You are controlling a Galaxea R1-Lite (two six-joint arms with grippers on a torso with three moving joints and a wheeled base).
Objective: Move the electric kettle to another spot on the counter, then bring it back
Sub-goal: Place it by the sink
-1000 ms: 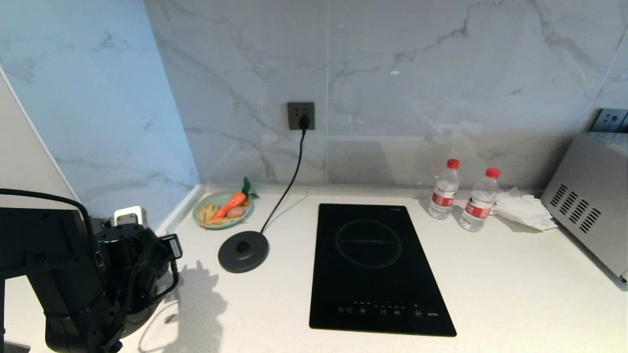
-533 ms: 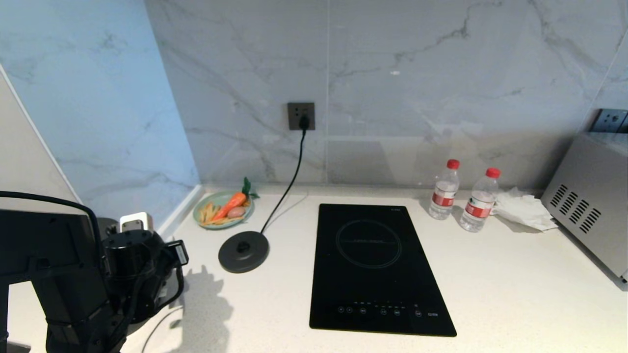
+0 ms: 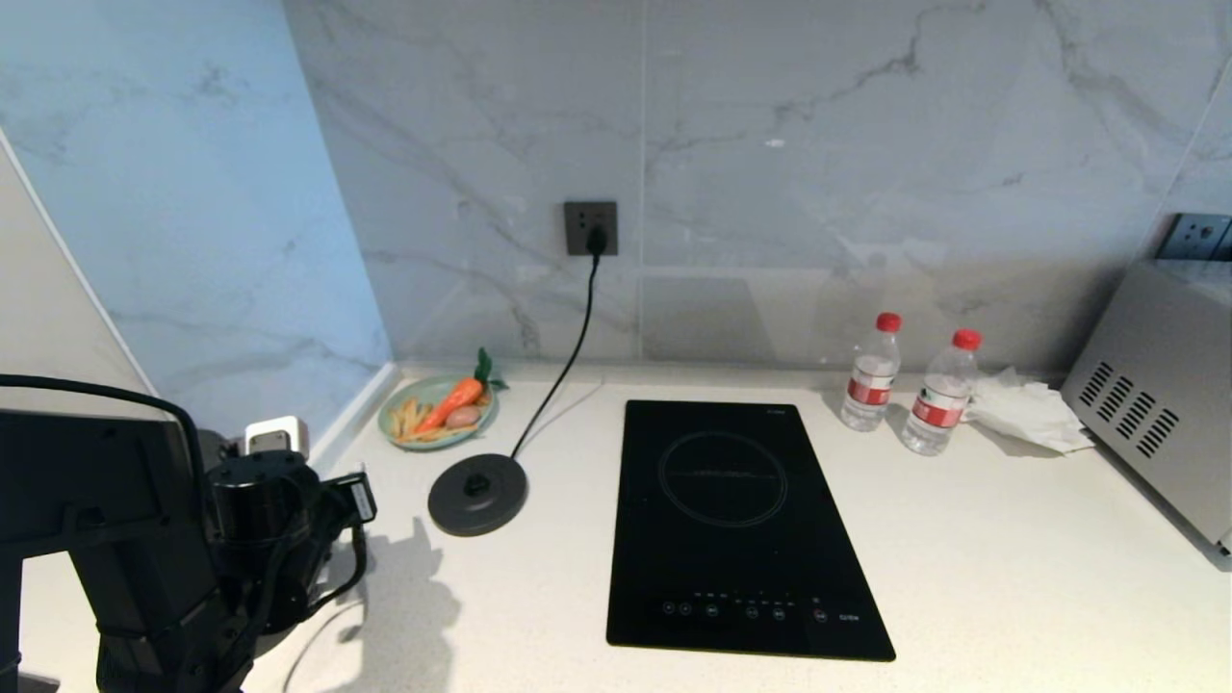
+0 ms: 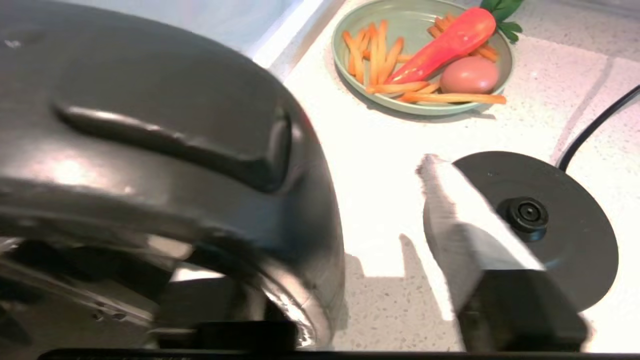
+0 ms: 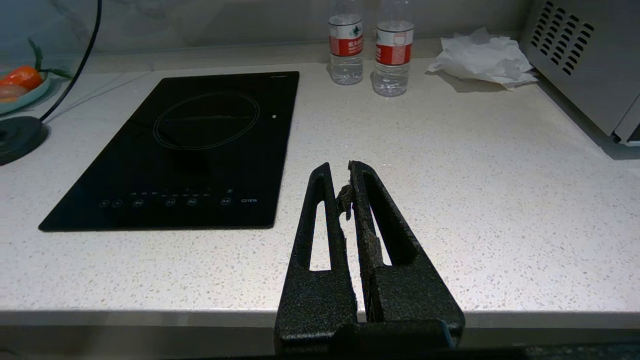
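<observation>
Although the left arm hides most of it, the electric kettle (image 3: pixel 256 493) stands on the counter (image 3: pixel 1011 558) at the lower left of the head view, off its base disc (image 3: pixel 477 494), which lies near it to the right. In the left wrist view the kettle (image 4: pixel 150 150) fills the left half as a glossy black rounded shell with a long moulded ridge. The left gripper (image 3: pixel 313 469) sits around it with its jaws apart: one pale, flat-padded finger (image 4: pixel 465 225) stands clear of the kettle, bare speckled stone showing between them, and the other finger is hidden.

The disc is matte, flat and round with a raised centre stud; its black cord (image 3: pixel 568 356) runs up to a grey socket (image 3: pixel 590 227) on the veined marble wall (image 3: pixel 770 144). Above the disc a pale green plate (image 3: pixel 390 419) holds a carrot (image 3: pixel 450 402) and orange sticks. At frame centre lies the black glass hob (image 3: pixel 741 520). At upper right stand two clear bottles (image 3: pixel 871 371) with red caps, a crumpled white tissue (image 3: pixel 1025 409) and a vented metal appliance (image 3: pixel 1155 385).

The right gripper (image 5: pixel 340 175) hangs over the counter's front edge, closed and empty.
</observation>
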